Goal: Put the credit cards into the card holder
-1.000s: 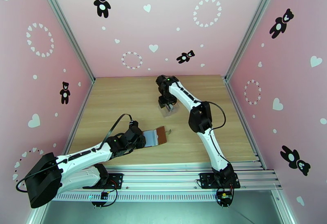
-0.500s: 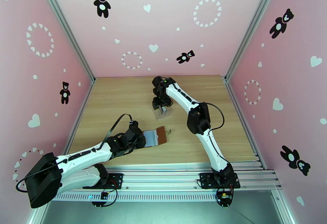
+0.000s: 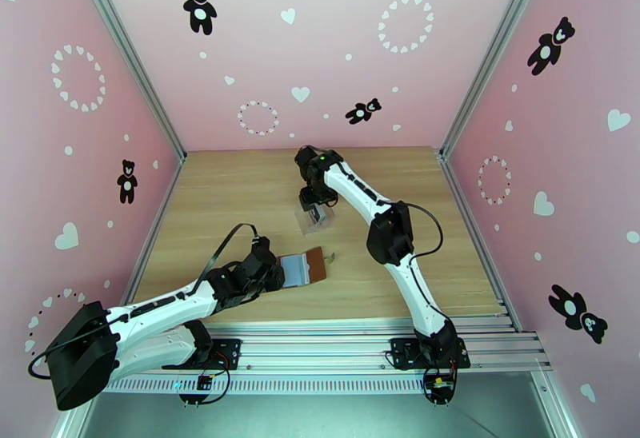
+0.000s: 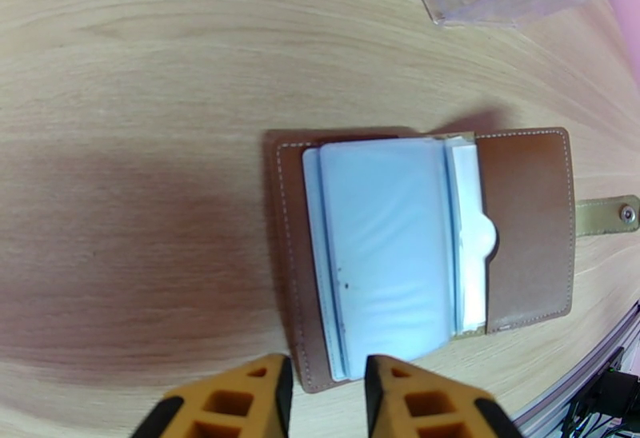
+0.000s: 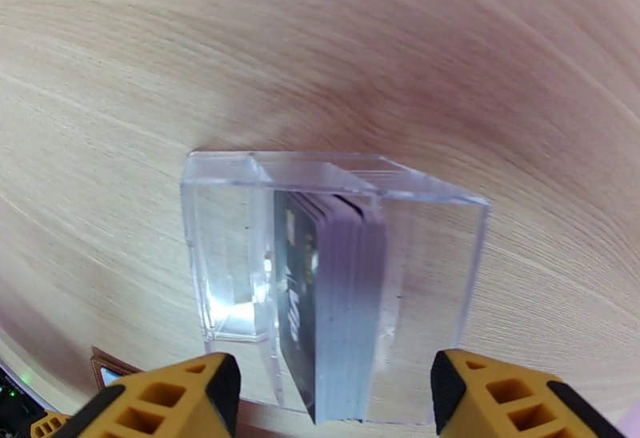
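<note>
Now, right jaws wide over credit cards [image 5: 332,304], card holder [image 4: 416,256] open.

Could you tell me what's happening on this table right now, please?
The right end effector hangs open, straddling a clear case that holds a stack of dark cards. The left end effector sits at the edge of the wallet, which lies open and flat; whether it grips is unclear. The visible pockets look empty.
</note>
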You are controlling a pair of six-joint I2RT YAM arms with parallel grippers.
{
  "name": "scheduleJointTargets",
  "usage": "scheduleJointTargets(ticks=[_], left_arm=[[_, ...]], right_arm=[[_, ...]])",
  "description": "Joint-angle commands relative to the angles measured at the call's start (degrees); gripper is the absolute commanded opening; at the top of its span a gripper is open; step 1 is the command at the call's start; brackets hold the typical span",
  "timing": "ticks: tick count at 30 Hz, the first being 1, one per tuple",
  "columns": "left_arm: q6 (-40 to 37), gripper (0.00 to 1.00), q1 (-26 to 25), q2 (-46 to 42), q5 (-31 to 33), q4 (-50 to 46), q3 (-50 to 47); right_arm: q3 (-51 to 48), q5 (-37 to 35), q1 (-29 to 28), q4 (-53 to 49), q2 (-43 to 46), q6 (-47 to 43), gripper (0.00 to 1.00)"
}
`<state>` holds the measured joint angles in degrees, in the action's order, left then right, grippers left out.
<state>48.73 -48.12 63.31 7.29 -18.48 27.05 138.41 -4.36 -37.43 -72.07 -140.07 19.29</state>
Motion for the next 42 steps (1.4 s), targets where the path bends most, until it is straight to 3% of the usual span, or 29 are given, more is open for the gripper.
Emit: scheduleJointTargets(ticks=[1, 13, 23, 42], left_arm=[[0.66, 0.31, 0.31, -0.45, -0.87, 0.75, -0.59], [0.65, 0.31, 0.31, 0.23, -0.96, 0.95, -0.42], [0.58, 0.31, 0.31, 0.24, -0.98, 1.08, -0.42], [0.4, 0.31, 0.37, 1.56, -1.31, 1.5, 0.2]], right_arm=[[-0.03, -2.27, -0.27, -1.08, 1.27, -1.69, 0.7], [0.02, -0.97, -0.28, -1.14, -2.81, -2.55, 0.7], [0.02, -2.66, -0.36, -1.49, -4.68, -2.59, 0.62], [2.18, -11.92, -1.49, -4.07, -6.96, -3.48, 0.6]])
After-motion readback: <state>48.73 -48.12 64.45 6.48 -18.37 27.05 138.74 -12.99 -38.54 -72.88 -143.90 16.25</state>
